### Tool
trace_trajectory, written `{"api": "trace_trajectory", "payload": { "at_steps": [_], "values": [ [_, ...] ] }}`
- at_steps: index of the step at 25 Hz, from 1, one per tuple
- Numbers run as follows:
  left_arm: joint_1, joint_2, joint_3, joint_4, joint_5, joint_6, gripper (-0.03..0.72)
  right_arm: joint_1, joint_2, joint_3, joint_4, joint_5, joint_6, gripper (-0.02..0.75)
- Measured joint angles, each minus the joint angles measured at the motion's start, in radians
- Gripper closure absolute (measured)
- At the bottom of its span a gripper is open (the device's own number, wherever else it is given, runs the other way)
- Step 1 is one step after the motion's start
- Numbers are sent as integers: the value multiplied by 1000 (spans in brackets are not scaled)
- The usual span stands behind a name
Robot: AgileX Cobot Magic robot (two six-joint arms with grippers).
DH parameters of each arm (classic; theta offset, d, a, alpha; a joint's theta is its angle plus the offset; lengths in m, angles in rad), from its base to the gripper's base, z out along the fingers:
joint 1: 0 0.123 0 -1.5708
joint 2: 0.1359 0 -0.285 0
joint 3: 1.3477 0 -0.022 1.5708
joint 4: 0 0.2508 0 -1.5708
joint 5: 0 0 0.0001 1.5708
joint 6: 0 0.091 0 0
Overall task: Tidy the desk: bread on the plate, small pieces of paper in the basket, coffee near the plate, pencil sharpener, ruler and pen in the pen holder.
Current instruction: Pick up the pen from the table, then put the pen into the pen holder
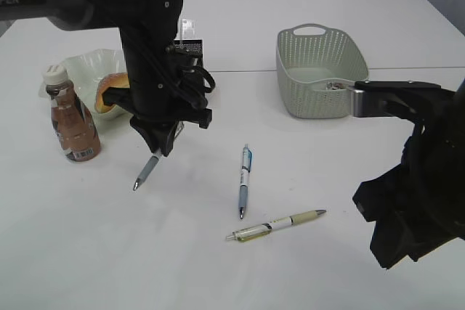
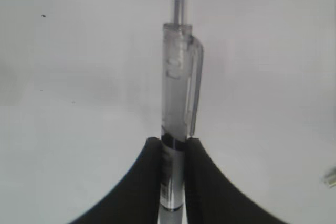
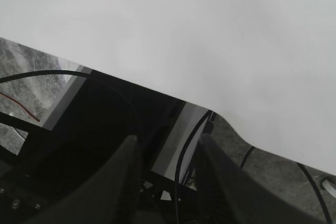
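A pen is gripped by the left claw for the holder at the surface's far edge, where tip-down lowering is called for; the right claw is held empty, jaws parted.

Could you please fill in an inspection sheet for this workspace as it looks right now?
Surface: white table, bare in front.
Job's things: bread on the plate; coffee bottle upright beside the plate; basket with small scraps inside; blue pen and yellow pen lying flat; pen holder mostly hidden behind the left arm.
Clutter: nothing seen.
Grippers: left gripper clamps a grey pen, tip down; right gripper open, empty, off the table edge.
Cables: black loops on the left wrist.
Surroundings: floor and black frame beyond the table edge.
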Motion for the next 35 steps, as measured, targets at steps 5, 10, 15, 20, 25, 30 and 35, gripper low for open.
{"api": "trace_trajectory", "payload": {
  "at_steps": [5, 10, 15, 20, 25, 30, 35],
  "values": [
    [0, -89, 51, 22, -9, 0, 623, 0, 0, 0, 5, 0, 0, 478],
    [0, -197, 222, 25, -202, 12, 623, 0, 0, 0, 14, 0, 2, 477],
    [4, -356, 520, 57, -560, 19, 623, 0, 0, 0, 17, 0, 10, 478],
    [42, -472, 779, 82, -982, 20, 623, 0, 0, 0, 19, 0, 14, 478],
    [89, -480, 859, 89, -1314, 20, 623, 0, 0, 0, 19, 0, 16, 478],
    [125, -478, 860, 130, -1647, 20, 623, 0, 0, 0, 19, 0, 16, 478],
    [164, -425, 832, 138, -1877, 20, 623, 0, 0, 0, 19, 0, 16, 478]
  ]
}}
